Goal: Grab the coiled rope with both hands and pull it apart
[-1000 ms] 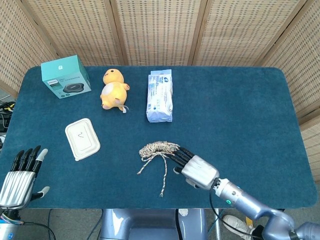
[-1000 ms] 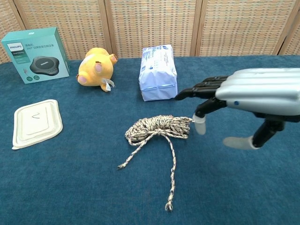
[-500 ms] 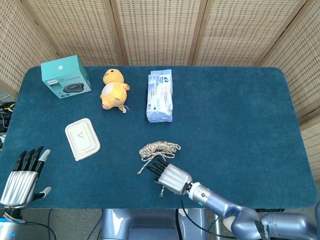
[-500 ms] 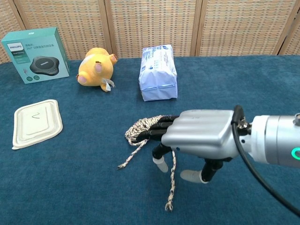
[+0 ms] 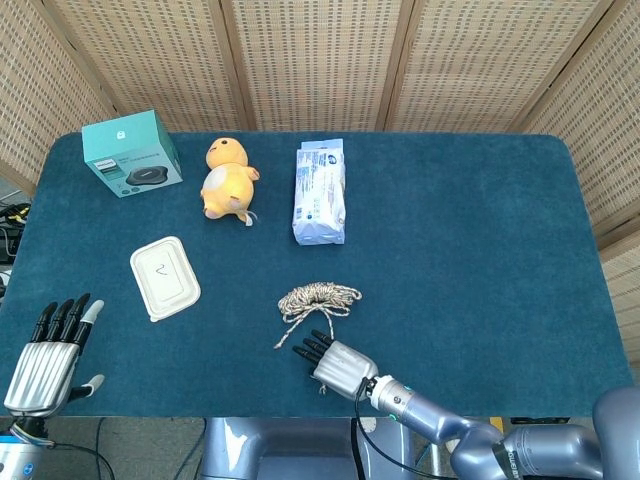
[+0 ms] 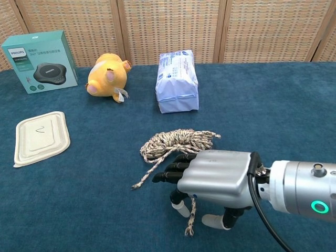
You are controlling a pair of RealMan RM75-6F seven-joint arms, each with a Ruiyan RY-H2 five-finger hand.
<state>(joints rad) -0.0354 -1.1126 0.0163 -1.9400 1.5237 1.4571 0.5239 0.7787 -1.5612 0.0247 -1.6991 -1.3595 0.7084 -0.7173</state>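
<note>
The coiled rope (image 5: 318,297) (image 6: 178,142) is a speckled beige bundle lying near the table's middle front, with two loose tails trailing toward the front edge. My right hand (image 5: 333,360) (image 6: 210,178) hovers just in front of the coil, over the tails, fingers spread and pointing toward the rope, holding nothing. It covers part of one tail in the chest view. My left hand (image 5: 45,355) stands open at the front left corner, far from the rope, and shows only in the head view.
A white lidded container (image 5: 165,277) (image 6: 42,137) lies to the left. A yellow plush toy (image 5: 227,178) (image 6: 107,76), a tissue pack (image 5: 320,191) (image 6: 177,81) and a teal box (image 5: 131,153) (image 6: 39,61) stand along the back. A wicker screen closes the far side.
My right hand has drawn back from the coil's right end toward the front edge and leftward, ending over the loose tails. The rope and left hand have barely moved.
</note>
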